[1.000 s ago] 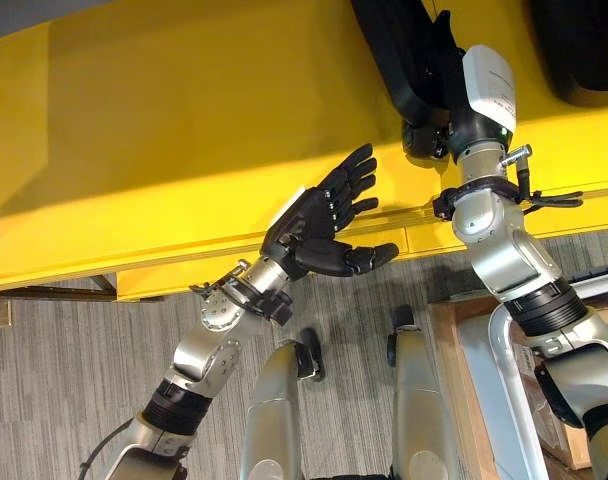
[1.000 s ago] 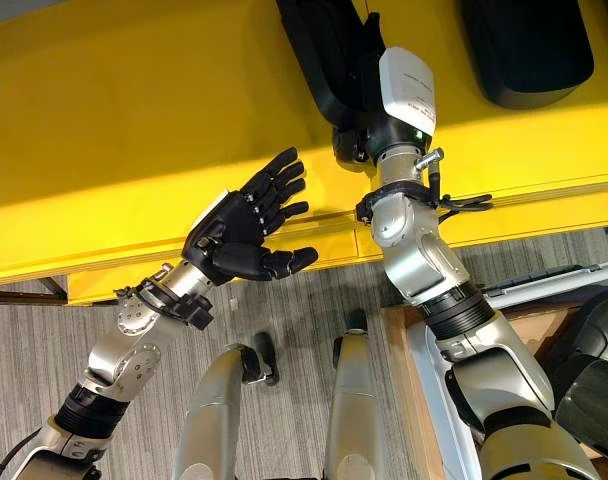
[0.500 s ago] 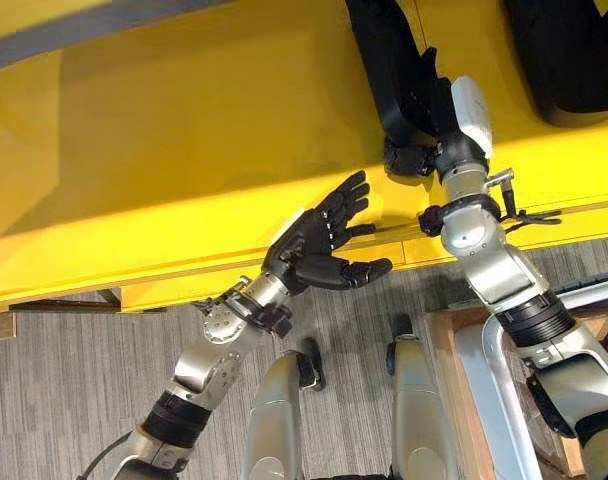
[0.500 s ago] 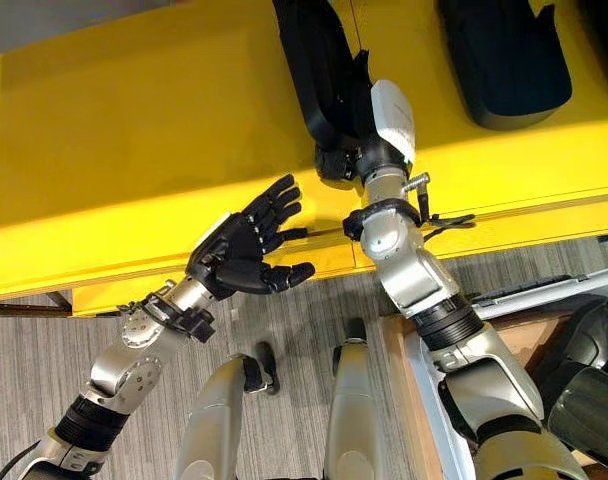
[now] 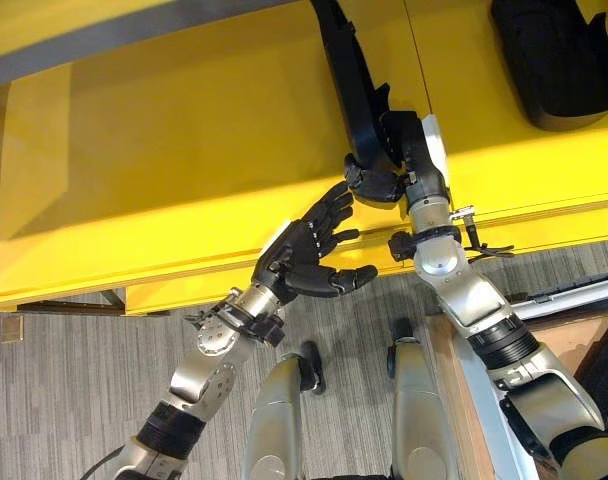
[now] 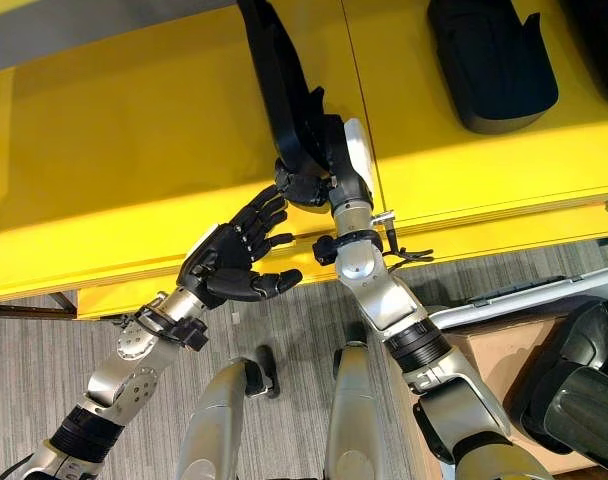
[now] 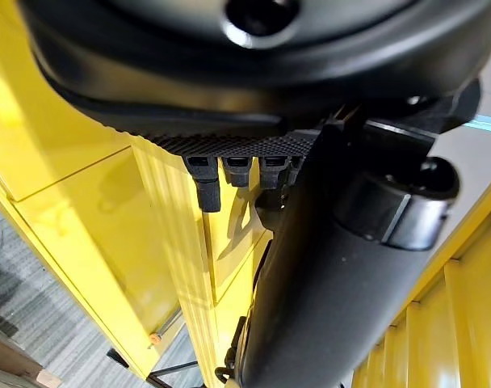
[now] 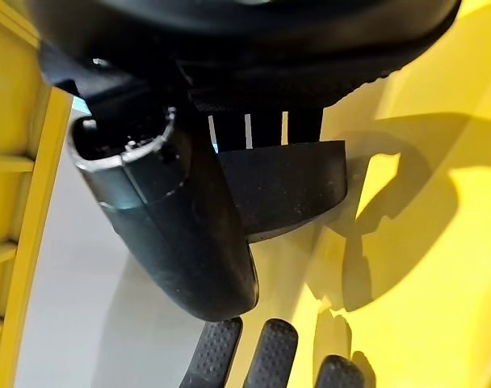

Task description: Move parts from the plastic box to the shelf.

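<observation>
Right robot hand (image 5: 376,178) is up on the yellow shelf (image 5: 164,150), fingers curled round the near end of a long black part (image 5: 349,75). The part is held tipped up on its side over the shelf, running from the hand toward the back of the shelf, slightly angled. In the right wrist view the part's blunt end (image 8: 282,187) sits clamped between thumb and fingers over the yellow surface.

Left robot hand (image 5: 309,252) is held just beside the right one, at the shelf's front edge, fingers straight and spread, thumb out, holding nothing. Its fingertips (image 5: 339,195) reach close under the right hand and the part's near end; can't tell whether they touch.

A second black part (image 5: 554,60) lies further right on the shelf, well apart from both hands. Below the shelf, right side, sits an open plastic box of black parts on grey carpet floor (image 5: 64,390).
</observation>
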Controlling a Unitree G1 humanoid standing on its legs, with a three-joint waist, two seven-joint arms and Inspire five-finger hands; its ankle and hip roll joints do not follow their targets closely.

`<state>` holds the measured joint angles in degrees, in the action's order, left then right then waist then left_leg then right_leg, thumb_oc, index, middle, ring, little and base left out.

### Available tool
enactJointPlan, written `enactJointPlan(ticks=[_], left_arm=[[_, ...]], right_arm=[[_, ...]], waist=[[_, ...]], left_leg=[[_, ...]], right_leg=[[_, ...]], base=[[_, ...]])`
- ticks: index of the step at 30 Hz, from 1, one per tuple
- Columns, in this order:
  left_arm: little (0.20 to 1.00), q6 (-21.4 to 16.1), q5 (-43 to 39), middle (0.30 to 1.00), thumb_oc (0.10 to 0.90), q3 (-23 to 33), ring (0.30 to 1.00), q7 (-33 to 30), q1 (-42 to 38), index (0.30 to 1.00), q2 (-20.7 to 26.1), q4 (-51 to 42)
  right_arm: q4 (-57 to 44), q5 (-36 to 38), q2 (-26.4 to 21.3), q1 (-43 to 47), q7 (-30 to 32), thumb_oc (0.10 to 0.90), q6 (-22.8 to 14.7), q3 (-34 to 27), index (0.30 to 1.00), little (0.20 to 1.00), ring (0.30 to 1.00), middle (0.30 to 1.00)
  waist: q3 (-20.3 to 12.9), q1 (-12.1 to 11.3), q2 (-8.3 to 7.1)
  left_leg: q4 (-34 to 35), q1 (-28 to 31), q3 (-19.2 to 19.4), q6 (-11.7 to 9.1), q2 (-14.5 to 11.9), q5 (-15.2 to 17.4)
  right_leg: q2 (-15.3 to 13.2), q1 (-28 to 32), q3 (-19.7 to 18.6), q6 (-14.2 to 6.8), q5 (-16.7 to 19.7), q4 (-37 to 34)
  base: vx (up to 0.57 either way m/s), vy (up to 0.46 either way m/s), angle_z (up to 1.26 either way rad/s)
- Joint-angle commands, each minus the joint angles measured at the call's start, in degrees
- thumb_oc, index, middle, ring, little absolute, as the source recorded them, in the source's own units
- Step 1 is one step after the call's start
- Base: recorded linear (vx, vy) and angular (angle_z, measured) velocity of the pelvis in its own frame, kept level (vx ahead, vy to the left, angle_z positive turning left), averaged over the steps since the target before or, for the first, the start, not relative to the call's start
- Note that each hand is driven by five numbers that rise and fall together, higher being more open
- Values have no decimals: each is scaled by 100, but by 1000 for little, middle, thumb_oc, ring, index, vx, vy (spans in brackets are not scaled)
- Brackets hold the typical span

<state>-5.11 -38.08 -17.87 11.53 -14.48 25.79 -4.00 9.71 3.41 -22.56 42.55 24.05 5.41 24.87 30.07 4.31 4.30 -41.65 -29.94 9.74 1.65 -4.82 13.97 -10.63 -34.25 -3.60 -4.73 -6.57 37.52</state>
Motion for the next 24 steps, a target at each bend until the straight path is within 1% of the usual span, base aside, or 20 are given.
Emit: enactJointPlan(ticks=[1, 3, 4, 7, 8, 13, 17, 20, 24], left_arm=[[1000, -725, -255, 1000, 900, 84, 1000, -30, -286, 1000, -34, -677], [1000, -736, -221, 1000, 900, 77, 1000, -52, -278, 1000, -27, -677], [1000, -786, -269, 1000, 900, 73, 1000, -79, -304, 1000, -16, -672], [1000, -744, -244, 1000, 900, 75, 1000, -69, -326, 1000, -17, -701], [1000, -759, -218, 1000, 900, 78, 1000, -50, -335, 1000, -19, -698], [1000, -670, -147, 1000, 900, 75, 1000, -84, -307, 1000, -38, -808], [1000, -689, -154, 1000, 900, 91, 1000, -71, -248, 1000, -74, -832], [1000, -682, -164, 1000, 900, 117, 1000, -50, -223, 1000, -82, -855], [1000, -649, -247, 1000, 900, 162, 1000, 25, -171, 1000, -99, -873]], right_arm=[[225, -114, 348, -269, -177, 400, -11, 521, 300, 300, 300, 300], [214, -328, 343, -270, 24, 400, -6, 524, 300, 300, 300, 300], [186, -352, 309, -242, 317, 400, 22, 476, 300, 300, 300, 300], [225, -367, 274, -158, 594, 400, -5, 308, 300, 300, 300, 300], [237, -344, 243, -117, 669, 400, -46, 209, 300, 300, 300, 300], [118, -268, 164, -122, 608, 400, -57, -42, 300, 300, 300, 300], [30, -197, 164, -175, 580, 400, 26, -121, 300, 300, 300, 300], [55, -270, 160, -157, 578, 400, -2, -173, 300, 300, 300, 300], [1, -451, 141, -178, 513, 400, 61, -201, 300, 300, 300, 300]], waist=[[-30, -227, 90], [-30, -223, 95], [-30, -210, 99], [-30, -204, 109], [-27, -200, 107], [-27, -173, 136], [-27, -157, 177], [-27, -161, 211], [-28, -179, 244]], left_leg=[[525, 308, 57, 329, 206, 365], [527, 312, 58, 329, 208, 365], [529, 304, 71, 333, 212, 362], [578, 307, 81, 341, 222, 349], [615, 239, 125, 382, 215, 217], [638, 251, 139, 384, 240, 219], [730, 340, 167, 382, 283, 189], [775, 370, 162, 383, 312, 170], [843, 432, 162, 383, 346, 142]], right_leg=[[8, 405, 443, 392, -753, 274], [4, 412, 439, 393, -753, 270], [-4, 410, 431, 377, -719, 228], [-4, 416, 417, 366, -694, 167], [-6, 352, 435, 409, -556, 110], [-12, 356, 433, 415, -568, 117], [-40, 423, 432, 417, -539, 39], [-51, 449, 423, 425, -533, 12], [-86, 509, 451, 439, -523, -10]], base=[[0, 0, 0], [3, 17, 0], [5, 34, 0], [-24, 20, -1], [-66, 22, -3], [-6, 17, -1], [26, 51, 0], [20, 40, 0], [11, 19, 1]])
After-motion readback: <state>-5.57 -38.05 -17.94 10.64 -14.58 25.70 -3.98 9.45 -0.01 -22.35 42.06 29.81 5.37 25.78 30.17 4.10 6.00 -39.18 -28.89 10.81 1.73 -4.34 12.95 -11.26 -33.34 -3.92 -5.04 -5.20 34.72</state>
